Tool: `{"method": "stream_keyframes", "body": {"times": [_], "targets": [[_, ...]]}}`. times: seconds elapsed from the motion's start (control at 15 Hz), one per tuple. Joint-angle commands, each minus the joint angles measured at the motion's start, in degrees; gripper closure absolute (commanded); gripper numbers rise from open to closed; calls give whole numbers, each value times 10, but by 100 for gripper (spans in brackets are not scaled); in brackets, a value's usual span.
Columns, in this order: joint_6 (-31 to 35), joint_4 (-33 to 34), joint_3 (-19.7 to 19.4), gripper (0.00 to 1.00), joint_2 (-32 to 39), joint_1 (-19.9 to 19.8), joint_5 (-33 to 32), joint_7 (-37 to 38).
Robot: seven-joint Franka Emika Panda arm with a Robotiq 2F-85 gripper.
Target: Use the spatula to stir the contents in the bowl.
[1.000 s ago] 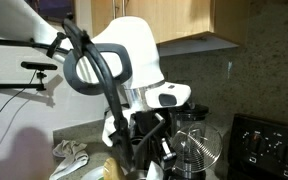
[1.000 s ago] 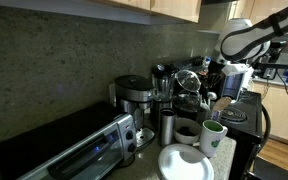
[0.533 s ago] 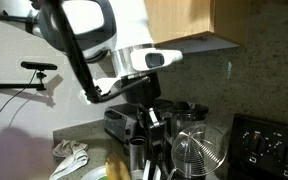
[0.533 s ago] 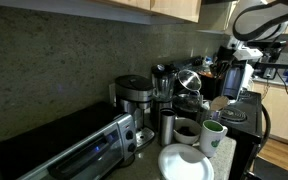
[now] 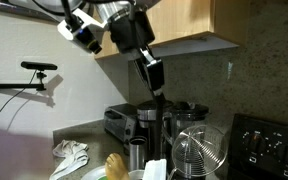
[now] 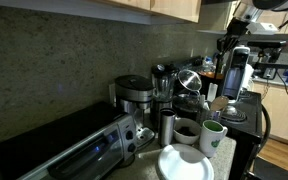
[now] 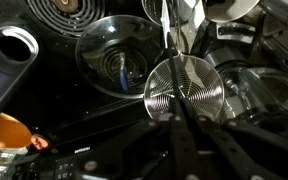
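The spatula (image 5: 116, 165), yellowish-tan with a rounded end, stands low among the counter items, and it shows as an orange-tan shape at the lower left of the wrist view (image 7: 4, 130). The white plate (image 6: 184, 163) sits at the counter's front edge. My gripper (image 5: 160, 90) hangs high above the counter, pointing down, well clear of both. In the wrist view the fingers (image 7: 174, 103) are closed together on the thin black handle of a utensil, over the round mesh strainer (image 7: 184, 90). It also shows in an exterior view (image 6: 220, 55).
A coffee maker (image 6: 134, 97), a toaster oven (image 6: 64, 145), a steel cup (image 6: 167, 125), a dark cup (image 6: 185, 130) and a green-and-white mug (image 6: 213, 135) crowd the counter. A stove (image 5: 269, 145) stands beside it. Wooden cabinets (image 5: 199, 20) hang overhead. A cloth (image 5: 72, 155) lies on the counter.
The arm has swung up and away from the counter items. The gripper now hangs high above them instead of low among them.
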Motion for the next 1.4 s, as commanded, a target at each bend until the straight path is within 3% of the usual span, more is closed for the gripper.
{"method": "stream_keyframes", "body": {"times": [0.0, 0.33, 0.53, 0.87, 1.33], "targets": [[-39, 46, 14, 99, -12, 6, 10, 4], [-118, 127, 21, 99, -12, 46, 80, 2], [-122, 132, 28, 99, -15, 67, 133, 14], [-76, 76, 44, 99, -25, 84, 179, 13], [-60, -25, 68, 99, -42, 83, 163, 8]]}}
